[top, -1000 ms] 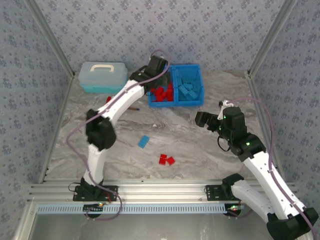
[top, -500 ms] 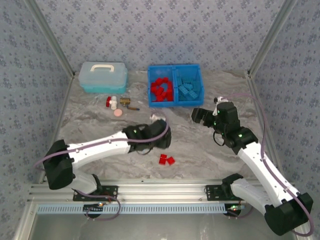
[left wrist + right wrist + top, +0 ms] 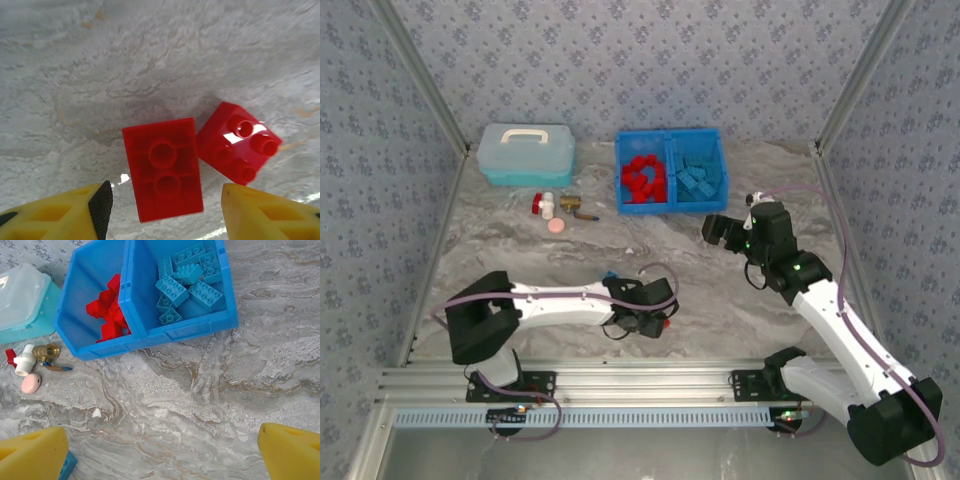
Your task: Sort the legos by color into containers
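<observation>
Two red legos lie side by side on the marble table. One (image 3: 162,175) is upside down and the other (image 3: 237,147) shows its studs. My left gripper (image 3: 165,215) hangs open just above them, its yellow fingers (image 3: 102,207) on either side of the upside-down one without touching it. The blue bin (image 3: 670,205) stands at the back, with red legos (image 3: 642,178) in its left container and blue legos (image 3: 698,175) in its right one. My right gripper (image 3: 715,230) hovers open and empty in front of the bin. A blue lego (image 3: 67,465) lies by its left finger.
A pale-blue lidded case (image 3: 525,152) sits at the back left. In front of it are a red-and-white valve (image 3: 542,204), a brass fitting (image 3: 572,205) and a pink disc (image 3: 556,226). Patterned walls enclose the table on three sides.
My left arm has swung from the bin down to the front of the table, over the two red legos, and its jaws have widened slightly. The right gripper has shifted a little toward the bin.
</observation>
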`<state>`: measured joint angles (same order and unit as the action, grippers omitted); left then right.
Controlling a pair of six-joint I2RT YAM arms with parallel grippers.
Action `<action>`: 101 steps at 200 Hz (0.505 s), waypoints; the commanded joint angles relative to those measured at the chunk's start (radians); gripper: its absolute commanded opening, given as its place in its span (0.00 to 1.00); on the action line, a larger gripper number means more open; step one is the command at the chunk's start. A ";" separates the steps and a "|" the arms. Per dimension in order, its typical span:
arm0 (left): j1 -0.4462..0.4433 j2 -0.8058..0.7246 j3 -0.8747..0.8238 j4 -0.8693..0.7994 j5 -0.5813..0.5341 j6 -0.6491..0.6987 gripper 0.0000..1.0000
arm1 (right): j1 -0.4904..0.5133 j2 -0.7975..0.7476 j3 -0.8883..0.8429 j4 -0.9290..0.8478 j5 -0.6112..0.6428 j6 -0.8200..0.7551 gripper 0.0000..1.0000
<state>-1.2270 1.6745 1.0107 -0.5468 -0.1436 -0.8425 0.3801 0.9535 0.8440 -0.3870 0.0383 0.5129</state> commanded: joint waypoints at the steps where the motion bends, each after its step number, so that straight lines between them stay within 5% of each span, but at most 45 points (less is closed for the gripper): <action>1: -0.007 0.033 0.014 0.001 0.019 0.007 0.59 | -0.006 -0.023 0.005 -0.022 0.022 0.011 1.00; 54: -0.008 0.043 -0.002 0.018 -0.009 -0.009 0.32 | -0.007 -0.025 0.002 -0.015 0.013 0.016 1.00; 101: 0.015 -0.079 0.068 -0.037 -0.120 0.054 0.28 | -0.008 -0.034 0.002 -0.031 0.009 0.015 1.00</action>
<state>-1.2259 1.6936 1.0149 -0.5358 -0.1776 -0.8368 0.3771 0.9424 0.8440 -0.3923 0.0380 0.5133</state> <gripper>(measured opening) 0.320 0.999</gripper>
